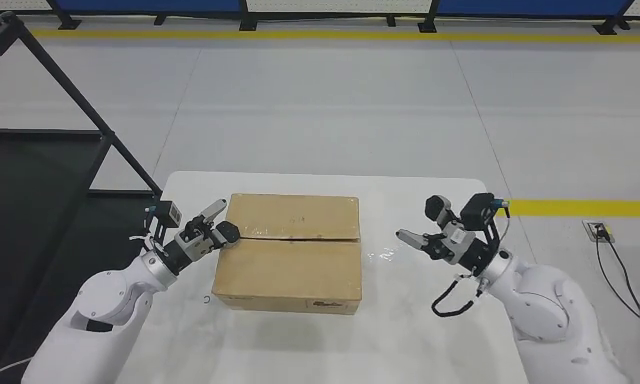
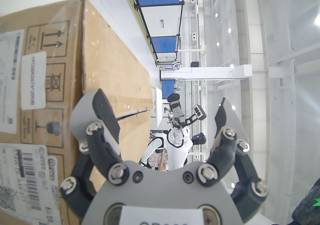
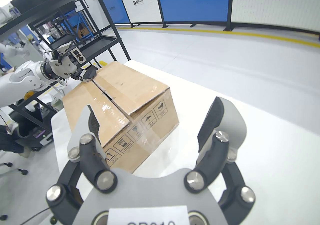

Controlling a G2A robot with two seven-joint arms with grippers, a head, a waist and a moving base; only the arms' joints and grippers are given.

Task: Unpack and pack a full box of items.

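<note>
Left hand (image 1: pixel 222 221) gapes wide, touching the closed cardboard box's (image 1: pixel 290 264) top edge. Right hand (image 1: pixel 418 224) hangs open, holding nothing.

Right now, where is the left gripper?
In the top view, the left gripper is at the left end of the cardboard box, by the seam in its closed top.

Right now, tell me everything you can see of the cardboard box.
The cardboard box is brown, closed, its two top flaps meeting at a centre seam with glossy clear tape. Handling symbols mark both ends; white barcode labels cover the end facing the left gripper, which is open at the seam there, contact unclear. It lies flat on the white table.
</note>
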